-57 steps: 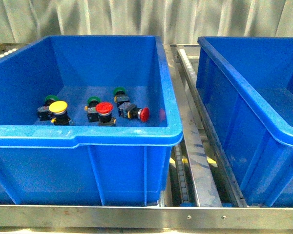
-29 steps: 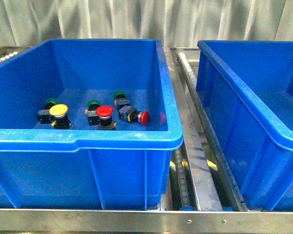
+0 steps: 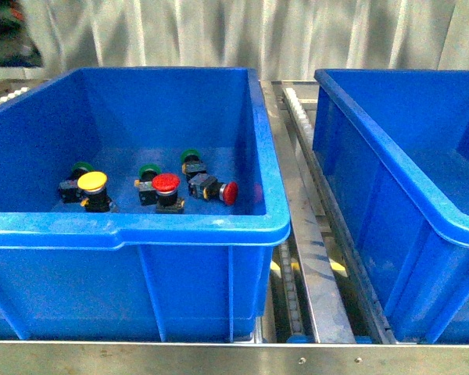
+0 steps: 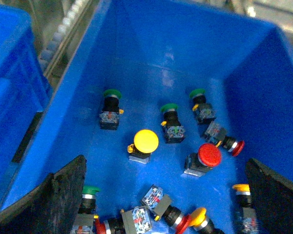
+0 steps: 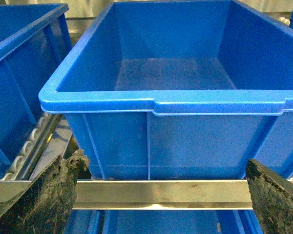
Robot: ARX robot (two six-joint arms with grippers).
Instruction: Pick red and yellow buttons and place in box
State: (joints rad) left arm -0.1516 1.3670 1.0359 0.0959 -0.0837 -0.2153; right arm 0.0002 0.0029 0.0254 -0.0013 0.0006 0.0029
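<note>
Both empty: left pincer point(image 4: 164, 160) wide over left bin point(image 4: 185, 48), right pincer point(image 5: 164, 159) wide too. On left bin floor: yellow button point(image 4: 146, 141) upright, red button point(image 4: 209, 154) near. Likely light, rigid, slick cap; grab dark body below cap

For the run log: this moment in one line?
left gripper: open over bin | right gripper: open facing box | red button, yellow button: in bin

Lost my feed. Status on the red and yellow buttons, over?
Left gripper open over the blue plastic bin, right gripper open, both bare. Yellow-capped button and red-capped buttons unpicked. Green-capped switches crowd them.
</note>
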